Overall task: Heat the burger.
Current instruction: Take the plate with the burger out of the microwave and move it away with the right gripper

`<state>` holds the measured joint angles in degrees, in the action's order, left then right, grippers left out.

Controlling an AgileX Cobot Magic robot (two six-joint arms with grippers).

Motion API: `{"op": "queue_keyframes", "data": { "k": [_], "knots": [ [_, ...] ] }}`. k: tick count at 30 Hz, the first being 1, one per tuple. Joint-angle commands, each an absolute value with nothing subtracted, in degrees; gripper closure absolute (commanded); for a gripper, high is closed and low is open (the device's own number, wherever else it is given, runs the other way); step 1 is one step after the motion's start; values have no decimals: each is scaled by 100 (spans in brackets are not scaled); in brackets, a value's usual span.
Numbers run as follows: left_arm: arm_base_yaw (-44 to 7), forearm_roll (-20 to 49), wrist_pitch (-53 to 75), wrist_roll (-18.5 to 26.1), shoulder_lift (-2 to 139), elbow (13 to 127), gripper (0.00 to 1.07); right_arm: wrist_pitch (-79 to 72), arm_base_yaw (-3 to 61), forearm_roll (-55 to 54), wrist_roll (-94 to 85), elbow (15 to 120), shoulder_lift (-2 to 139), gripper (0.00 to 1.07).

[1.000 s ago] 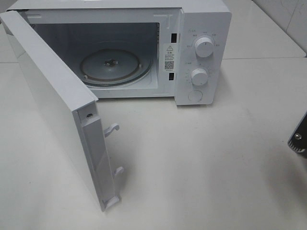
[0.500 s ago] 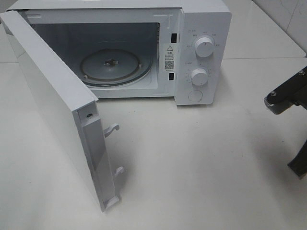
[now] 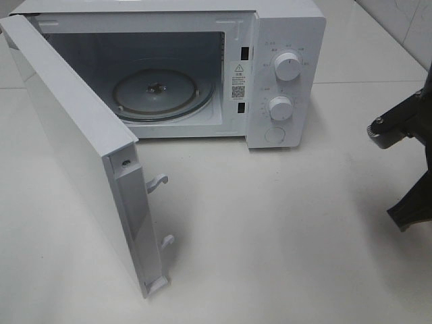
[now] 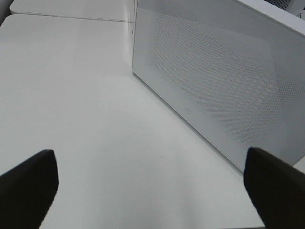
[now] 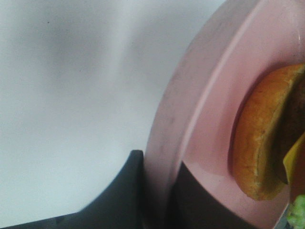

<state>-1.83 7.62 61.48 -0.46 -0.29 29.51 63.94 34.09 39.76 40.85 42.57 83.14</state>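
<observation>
White bench (image 3: 283,229) fills the scene, with pale tiled wall at the 1 o'clock corner of the high view; one burger (image 5: 267,143) lies on one pink plate (image 5: 200,119), seen only from the right wrist, its golden-brown bun facing the rim, with yellow cheese and a bit of green lettuce at the frame edge; the right hand (image 5: 157,191) is clamped on the plate's rim, one dark finger on each face of it; in the high view only dark parts of the right arm (image 3: 405,128) show at 3 o'clock, and burger and plate lie outside that frame; one white microwave (image 3: 283,40) stands at 12 o'clock, its door (image 3: 74,148) swung wide toward 8 o'clock, one glass turntable (image 3: 162,91) inside, two knobs (image 3: 288,66) and one round button on its panel; the left hand (image 4: 152,186) has both fingers spread wide, holding nothing, over the bench beside the door's perforated outer face.
</observation>
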Motion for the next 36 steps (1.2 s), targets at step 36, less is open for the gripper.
{"op": "queue_keyframes", "data": {
  "k": [36],
  "knots": [
    [-160, 768, 6096, -74, -115, 2945, 9, 5271, 2641, 4704, 4824, 4263, 10073, 106]
  ]
}}
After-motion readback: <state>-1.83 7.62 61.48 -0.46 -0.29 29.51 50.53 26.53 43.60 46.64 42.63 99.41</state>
